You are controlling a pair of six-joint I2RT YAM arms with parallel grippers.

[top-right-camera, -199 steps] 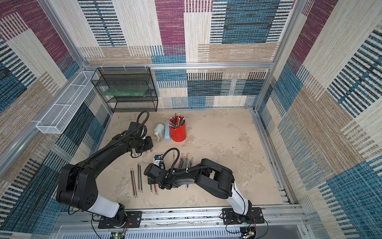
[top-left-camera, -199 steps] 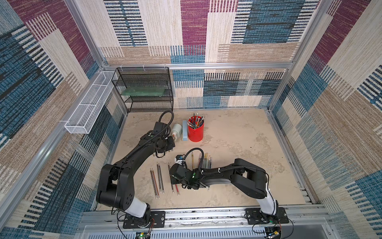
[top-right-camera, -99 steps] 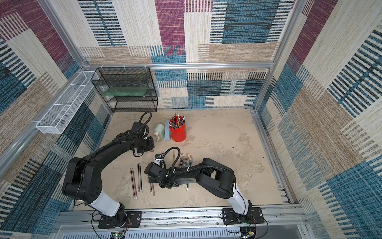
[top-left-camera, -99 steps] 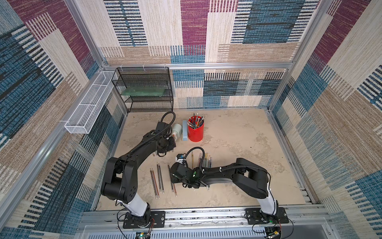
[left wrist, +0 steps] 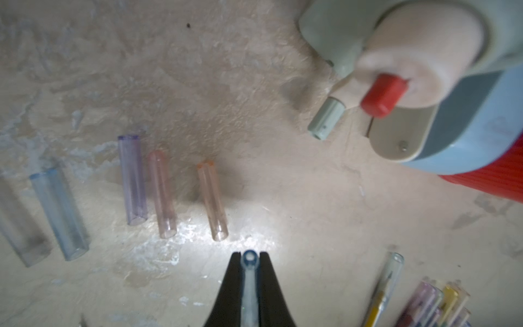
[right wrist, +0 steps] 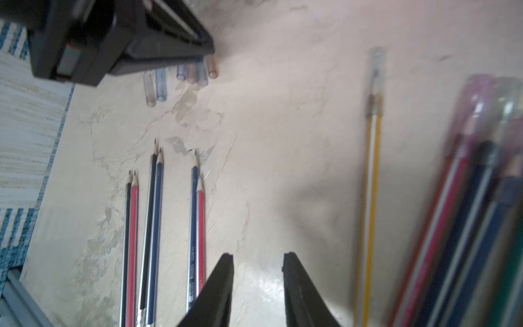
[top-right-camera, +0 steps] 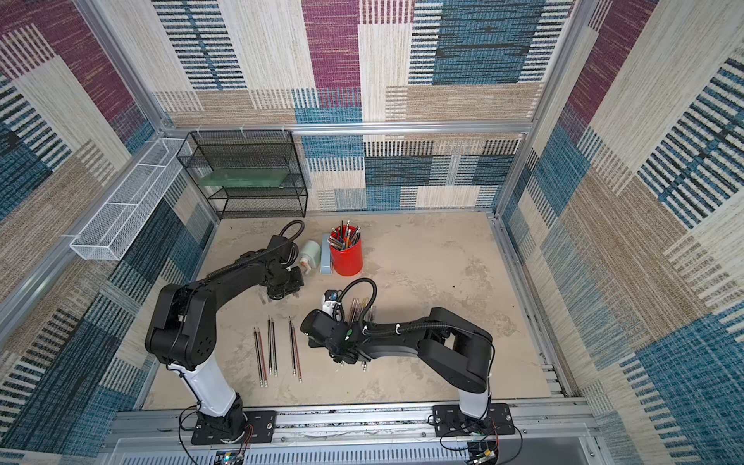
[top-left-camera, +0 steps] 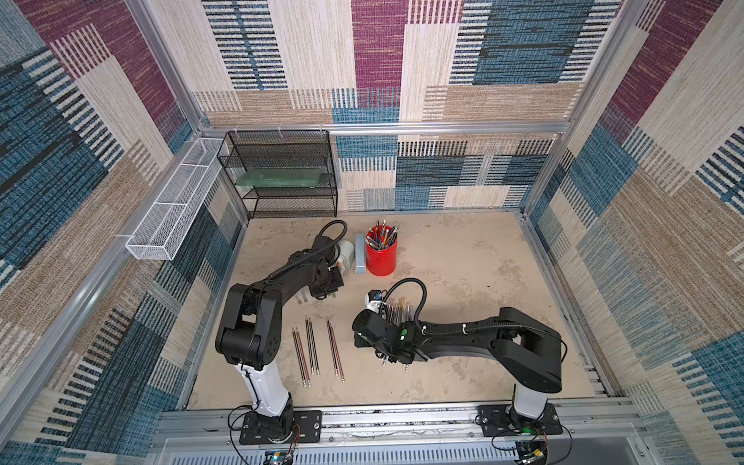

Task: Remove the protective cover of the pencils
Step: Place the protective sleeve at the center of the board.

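The fingers [right wrist: 222,286] of the right gripper [right wrist: 258,263] stand spread with nothing between them, low over a bare patch of the table [top-left-camera: 463,261]. On one side of that patch lie six bare pencils [top-left-camera: 312,348] in three neat pairs, points all the same way. On the other lies a lone yellow pencil [right wrist: 369,198] with a clear cover on its tip, and past it the bunch of capped pencils [top-left-camera: 396,312]. I judge that finished pencils are laid apart from the stock so the two don't mix, and that the open gripper is placed to go for the yellow one. The right forearm lies across the bunch in both top views and hides its middle.

Farther out, the fingers [left wrist: 232,286] of the left gripper [left wrist: 250,254] are pressed on a pale blue cap [left wrist: 250,294], held close above the table. Just beyond it five loose caps [left wrist: 162,195] lie side by side in a rough row, and the held one probably belongs beside the orange-tinted one. Room is tight there. A pale green device [left wrist: 334,36] with a red knob and a light blue stapler [top-left-camera: 360,253] sit just past the row. A red cup [top-left-camera: 381,261] of pens and pencils stands against the stapler. A black mesh shelf at the back wall and a white wire basket [top-left-camera: 173,205] on the left wall are well clear.
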